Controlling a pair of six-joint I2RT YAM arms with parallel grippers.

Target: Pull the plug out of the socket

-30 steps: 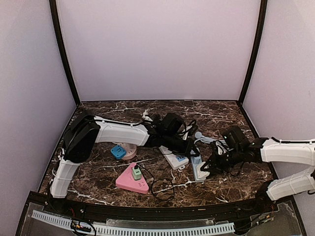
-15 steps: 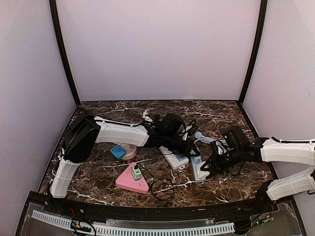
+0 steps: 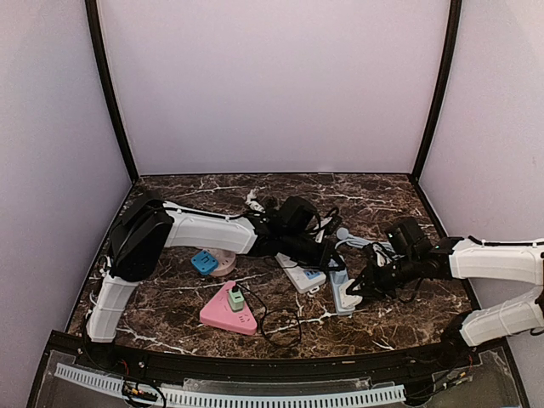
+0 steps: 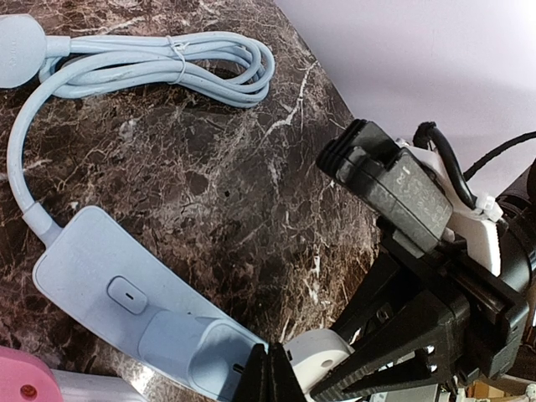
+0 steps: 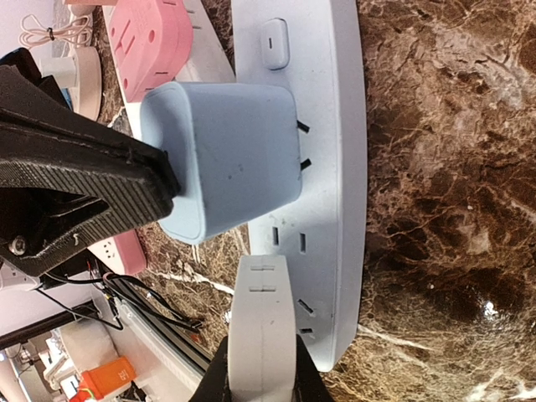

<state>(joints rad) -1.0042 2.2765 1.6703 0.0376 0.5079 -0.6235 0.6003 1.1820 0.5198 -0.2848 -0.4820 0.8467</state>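
in the top view the pale blue power strip (image 3: pixel 342 299) is largely covered. the left pincer (image 3: pixel 333 267) overlaps its far end and the right pincer (image 3: pixel 354 291) its side, both too dark and small there to show their tips. from the left wrist, the strip runs off the bottom edge, and so does the blue plug (image 4: pixel 205 362) on it. from the right wrist, the strip leaves the top edge. the left pincer's black finger hides the plug's side facing away from the strip. the pink adapter (image 5: pixel 159 42) beside the strip is cropped too.
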